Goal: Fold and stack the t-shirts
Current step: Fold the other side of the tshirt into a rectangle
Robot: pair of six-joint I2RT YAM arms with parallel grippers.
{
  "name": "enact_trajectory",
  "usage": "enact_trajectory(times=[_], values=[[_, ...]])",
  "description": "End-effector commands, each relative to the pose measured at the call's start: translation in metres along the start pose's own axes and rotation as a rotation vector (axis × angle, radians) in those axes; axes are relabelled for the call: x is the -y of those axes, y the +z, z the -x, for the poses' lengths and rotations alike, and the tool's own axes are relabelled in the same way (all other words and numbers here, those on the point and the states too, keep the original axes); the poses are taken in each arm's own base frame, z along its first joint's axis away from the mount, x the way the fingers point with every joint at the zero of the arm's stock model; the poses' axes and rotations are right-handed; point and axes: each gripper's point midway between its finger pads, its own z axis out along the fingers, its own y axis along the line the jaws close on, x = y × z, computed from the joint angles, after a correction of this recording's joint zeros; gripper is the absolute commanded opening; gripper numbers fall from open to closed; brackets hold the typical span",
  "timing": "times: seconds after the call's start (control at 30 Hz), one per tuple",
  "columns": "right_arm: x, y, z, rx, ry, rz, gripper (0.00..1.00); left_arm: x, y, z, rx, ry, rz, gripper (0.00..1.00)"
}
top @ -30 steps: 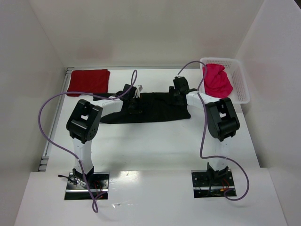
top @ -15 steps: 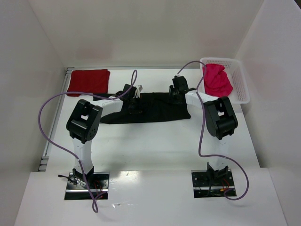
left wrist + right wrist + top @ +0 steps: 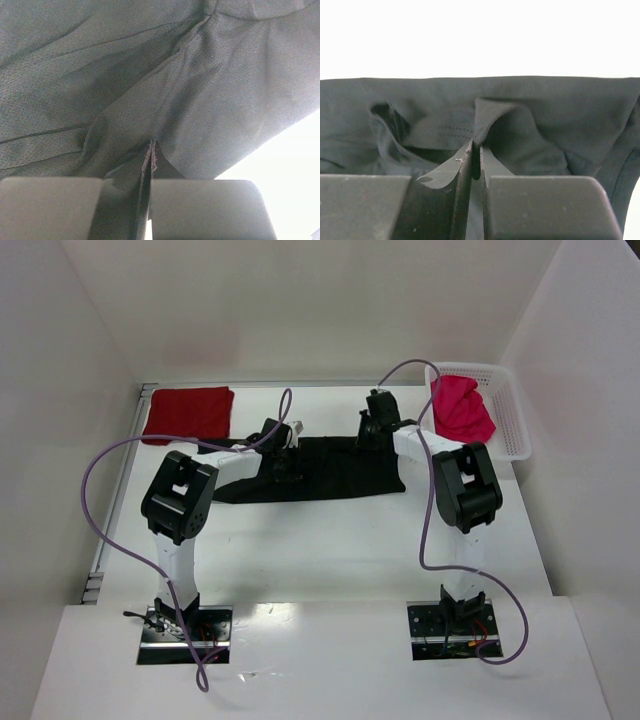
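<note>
— Where is the black t-shirt [image 3: 335, 472]?

— Spread out wide across the far middle of the table [image 3: 330, 540], creased, with both arms reaching onto it. It lies apart from the other two shirts.

— And those?

— The dark red t-shirt [image 3: 188, 412] lies flat as a neat rectangle in the far left corner. The pink-red t-shirt [image 3: 462, 410] sits bunched in the white mesh basket [image 3: 512, 425] at the far right.

— What is the left gripper [image 3: 150, 160] doing?

— Its jaws are pressed fully together near the middle of the black shirt, closer to its near edge. The wrist view shows a thin ridge of dark cloth caught in the slit between the pads, with the fabric rising in folds beyond it.

— The right gripper [image 3: 476, 150]?

— It is down at the shirt's far right edge. The jaws are nearly together, only a narrow gap between them, and a peaked fold of the black cloth is nipped there. A hem with stitching shows just left of the pinch, and the white table shows beyond the shirt's edge.
</note>
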Motion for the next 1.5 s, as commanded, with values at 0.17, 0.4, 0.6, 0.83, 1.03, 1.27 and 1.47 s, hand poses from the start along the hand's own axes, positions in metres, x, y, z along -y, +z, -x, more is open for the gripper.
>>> enact_trajectory(times=[0.17,0.4,0.6,0.83,1.03,1.27,1.47], values=[[0.008,0.011,0.068,0.165,0.088,-0.018,0.14,-0.012,0.001,-0.036,-0.105,0.007,0.035,0.00],[0.002,0.006,0.084,0.209,0.100,-0.005,0.67,-0.012,-0.002,-0.037,-0.105,0.016,0.035,0.00],[-0.001,-0.037,0.089,0.225,0.082,0.001,1.00,0.005,-0.026,-0.015,-0.063,0.029,0.017,0.20],[0.018,-0.105,0.036,0.148,0.065,-0.021,1.00,0.010,-0.098,0.036,0.108,0.016,0.025,0.73],[0.029,-0.128,-0.014,0.055,0.146,-0.021,1.00,-0.037,-0.141,0.046,0.196,-0.110,0.146,0.90],[0.053,-0.112,-0.042,-0.031,0.121,-0.130,0.92,-0.114,-0.149,0.035,0.206,-0.231,0.348,0.92],[0.063,-0.095,-0.051,-0.059,0.094,-0.168,0.91,-0.159,-0.138,0.040,0.206,-0.316,0.390,0.90]])
